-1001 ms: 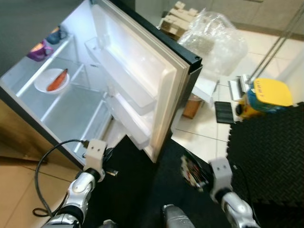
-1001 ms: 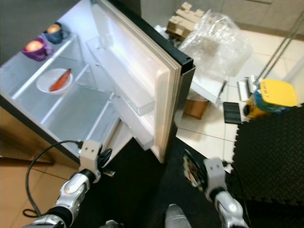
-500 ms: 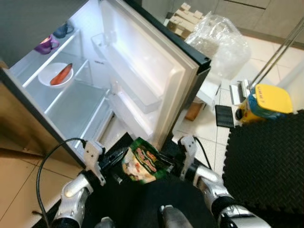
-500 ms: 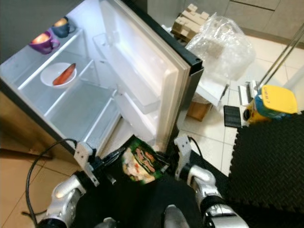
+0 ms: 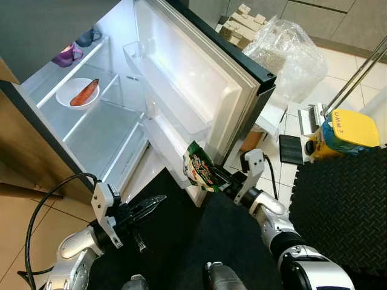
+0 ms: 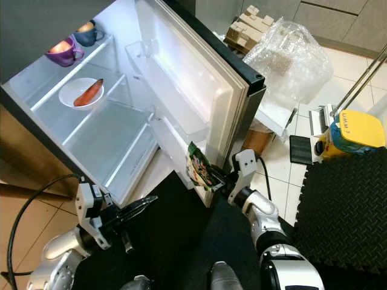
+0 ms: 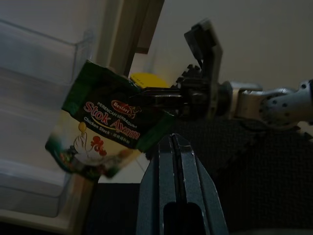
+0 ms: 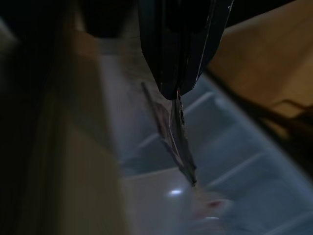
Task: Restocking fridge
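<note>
Left eye view: fridge (image 5: 91,115) stands open, door (image 5: 199,84) swung wide. Right gripper (image 5: 219,179) pinches a green stock packet (image 5: 200,171) by one edge and holds it in the air just in front of the lower door bin (image 5: 166,148), not yet inside. Left gripper (image 5: 148,205) hovers low over the dark mat (image 5: 338,199), fingers pressed together, carrying nothing. A white plate (image 5: 77,92) with a carrot sits on a middle shelf; mugs (image 5: 75,48) on the shelf above.

Right eye view: same layout. The packet hangs tilted, its lower corner near the bin's front lip. Clear plastic bag (image 6: 290,60) and a yellow-topped machine (image 6: 354,133) lie on the tiles beyond the door.

Left wrist view: left fingers (image 7: 178,196) lie flat against each other. Past them the packet shows face-on (label reads "Stok Ayam"), clamped at its edge by the right arm's black fingers.

Right wrist view: dim and blurred; packet seen edge-on, hanging from the closed fingertips above a pale bin.

Judgement: step in hand is seating the packet in the door bin. Best to lift it clear of the front lip, turn it parallel to the door, lower it until it rests, then release; a thin pouch held by one edge may swing or snag on the lip
</note>
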